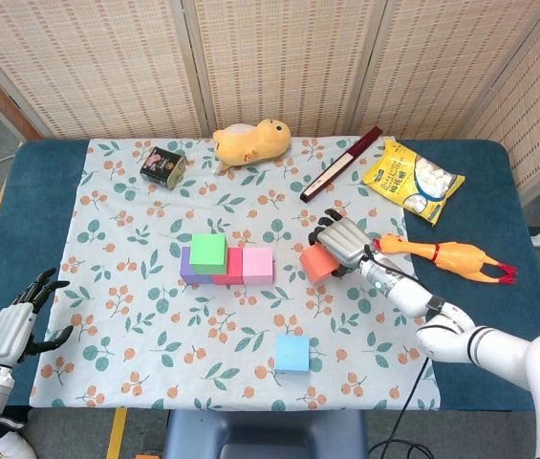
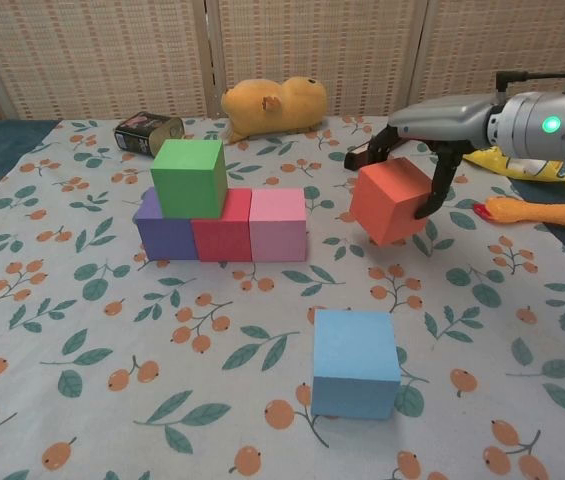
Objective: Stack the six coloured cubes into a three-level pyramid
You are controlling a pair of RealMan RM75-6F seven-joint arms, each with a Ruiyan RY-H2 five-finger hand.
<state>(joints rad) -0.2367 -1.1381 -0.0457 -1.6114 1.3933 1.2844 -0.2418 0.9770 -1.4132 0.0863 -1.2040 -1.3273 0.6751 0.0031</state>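
A robot's right hand (image 1: 344, 241) grips an orange cube (image 2: 391, 200) from above, holding it tilted and clear of the floral tablecloth (image 1: 136, 287), just right of a partly built stack. That stack sits near the middle of the cloth: a purple cube (image 2: 158, 232), a red cube (image 2: 222, 236) and a pink cube (image 2: 278, 224) touch in a row, with a green cube (image 2: 190, 176) resting on top over the purple and red ones. A blue cube (image 2: 356, 362) stands alone on the near side. The left hand (image 1: 19, 323) hangs at the near left edge of the table, fingers spread and holding nothing. At the far side lie a yellow plush toy (image 1: 251, 141), a small tin (image 1: 162, 164), a snack bag (image 1: 413, 179) and, to the right, a rubber chicken (image 1: 451, 256).
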